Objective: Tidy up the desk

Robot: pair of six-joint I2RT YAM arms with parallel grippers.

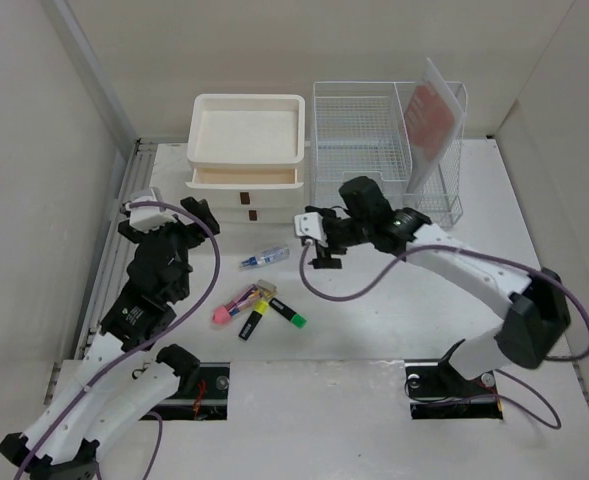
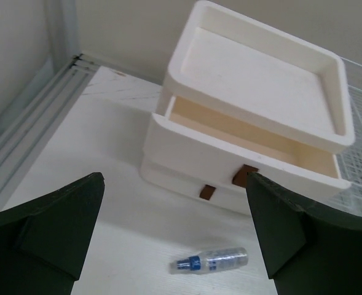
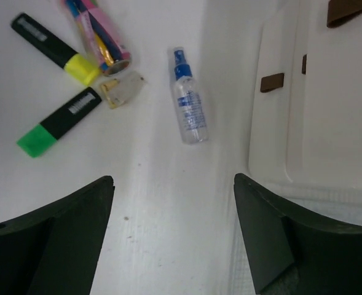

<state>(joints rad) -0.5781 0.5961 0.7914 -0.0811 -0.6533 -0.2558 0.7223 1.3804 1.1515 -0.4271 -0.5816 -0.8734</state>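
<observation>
The left gripper (image 1: 199, 216) has its two dark fingers (image 2: 45, 236) spread wide, with nothing between them. It hangs over the left part of the big flat white desk (image 1: 374, 315) and faces a white plastic drawer box with brown handles (image 1: 246, 160). A small clear spray bottle with a blue cap (image 1: 265, 258) lies on the desk between both grippers. The right gripper (image 1: 319, 246) is spread open and empty too, above the desk's middle.

Nothing written was clear enough to read. The black highlighter with a yellow cap (image 3: 51, 49) and the black highlighter with a green cap (image 3: 61, 121) each bore a grey label strip. The small clear spray bottle with a blue top (image 3: 188, 101) carried what was probably blue print, too blurred to make out.
</observation>
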